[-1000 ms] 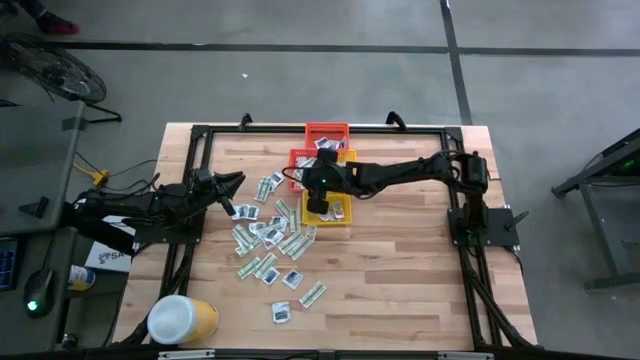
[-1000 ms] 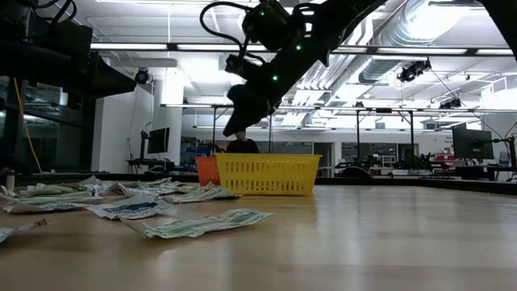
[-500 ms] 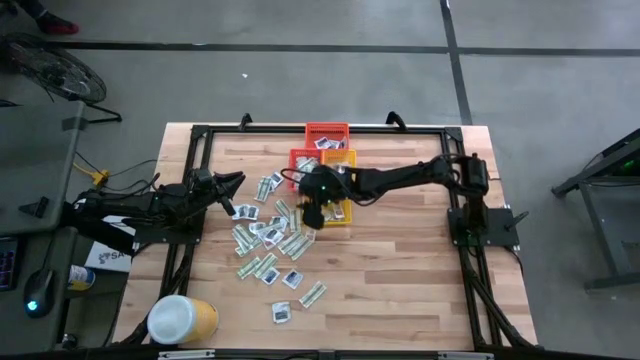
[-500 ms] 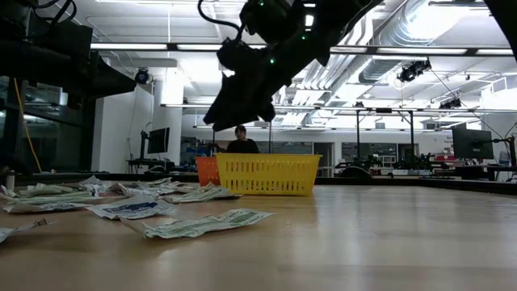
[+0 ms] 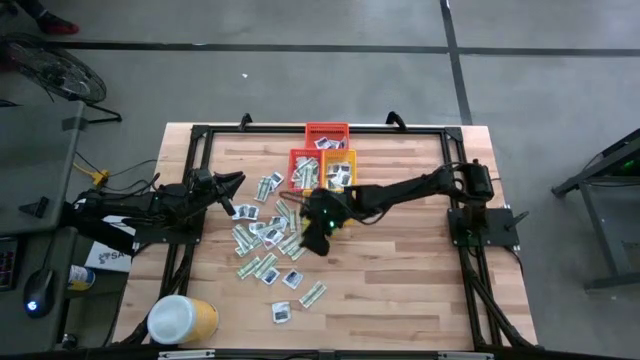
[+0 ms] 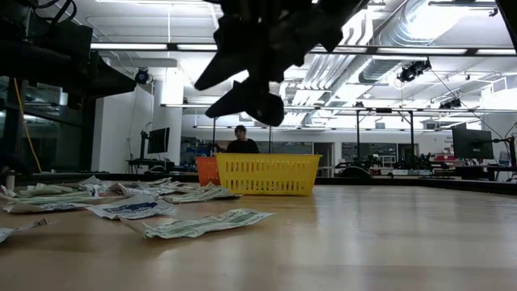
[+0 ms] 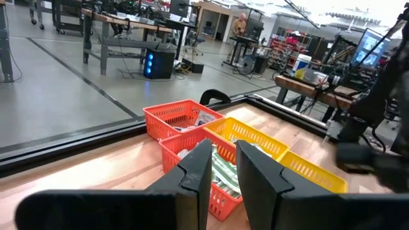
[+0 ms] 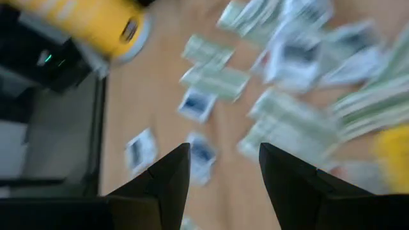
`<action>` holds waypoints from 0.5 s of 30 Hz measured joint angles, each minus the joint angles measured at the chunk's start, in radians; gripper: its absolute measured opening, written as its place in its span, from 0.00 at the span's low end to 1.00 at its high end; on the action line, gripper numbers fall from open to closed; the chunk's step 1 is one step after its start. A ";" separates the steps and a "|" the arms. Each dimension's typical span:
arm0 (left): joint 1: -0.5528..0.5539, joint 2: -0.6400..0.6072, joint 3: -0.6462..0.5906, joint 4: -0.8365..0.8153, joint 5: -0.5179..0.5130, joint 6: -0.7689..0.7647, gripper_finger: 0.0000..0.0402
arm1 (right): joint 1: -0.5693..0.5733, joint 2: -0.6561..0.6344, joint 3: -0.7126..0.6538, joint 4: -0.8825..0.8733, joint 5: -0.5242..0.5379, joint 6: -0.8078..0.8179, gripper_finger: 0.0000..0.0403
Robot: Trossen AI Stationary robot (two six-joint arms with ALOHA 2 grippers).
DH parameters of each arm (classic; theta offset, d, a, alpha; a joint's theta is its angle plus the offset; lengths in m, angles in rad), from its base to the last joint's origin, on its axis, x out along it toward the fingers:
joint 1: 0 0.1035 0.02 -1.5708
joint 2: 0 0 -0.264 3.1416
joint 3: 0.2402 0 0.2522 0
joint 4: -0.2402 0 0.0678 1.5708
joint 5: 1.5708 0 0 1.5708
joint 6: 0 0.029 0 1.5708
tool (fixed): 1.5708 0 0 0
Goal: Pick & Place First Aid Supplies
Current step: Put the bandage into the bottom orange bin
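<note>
- Right end effector [image 5: 314, 233], fingers spread wide and empty, hangs above the first aid supplies [image 5: 268, 238] scattered across the surface [image 5: 400, 270]; its arm reaches across.
- Left end effector [image 5: 237, 180] waits at the left edge, fingers narrowly apart.

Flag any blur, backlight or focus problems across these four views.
Right wrist view: motion-smeared, the packets streaked, the open right gripper dark. Low view: bright ceiling lights silhouette that gripper. Left wrist view: fairly sharp baskets, left gripper soft. High view: evenly lit, sharp.
</note>
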 joint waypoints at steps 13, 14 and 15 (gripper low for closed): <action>0.000 0.000 0.000 0.000 0.000 0.000 0.18 | 0.171 0.000 0.000 -0.202 -0.026 0.157 0.45; 0.000 0.000 0.000 0.000 0.000 0.000 0.18 | 0.181 0.000 0.000 -0.215 -0.013 0.175 0.45; 0.000 0.000 0.000 0.000 0.000 0.000 0.18 | 0.191 0.000 0.000 -0.228 -0.002 0.196 0.45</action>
